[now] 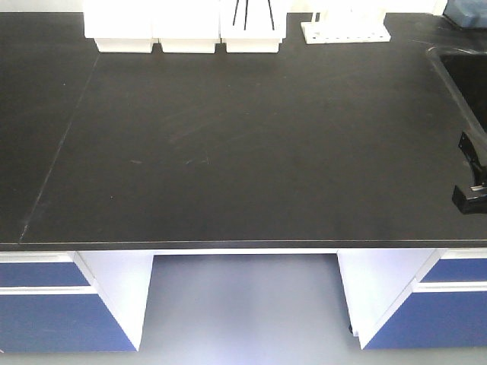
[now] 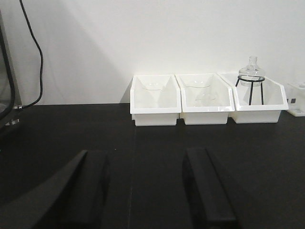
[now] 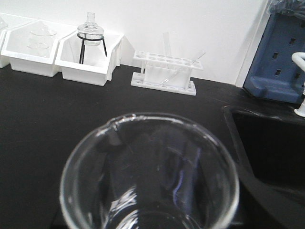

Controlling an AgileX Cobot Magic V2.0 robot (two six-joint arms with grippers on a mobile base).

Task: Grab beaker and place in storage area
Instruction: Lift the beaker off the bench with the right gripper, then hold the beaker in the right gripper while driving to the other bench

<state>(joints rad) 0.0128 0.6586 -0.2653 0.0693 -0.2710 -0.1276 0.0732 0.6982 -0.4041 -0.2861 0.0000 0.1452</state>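
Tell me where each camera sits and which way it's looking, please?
Front camera: high up, looking down on the black benchtop; the right end effector peeks in at the edge.
Left wrist camera: low, facing the white bins by the wall; the left end effector shows, open and empty.
Right wrist camera: faces the wall too, the beaker filling the front; its fingers are hidden.
Shared: all three see the bins; front and right wrist see the tube rack.
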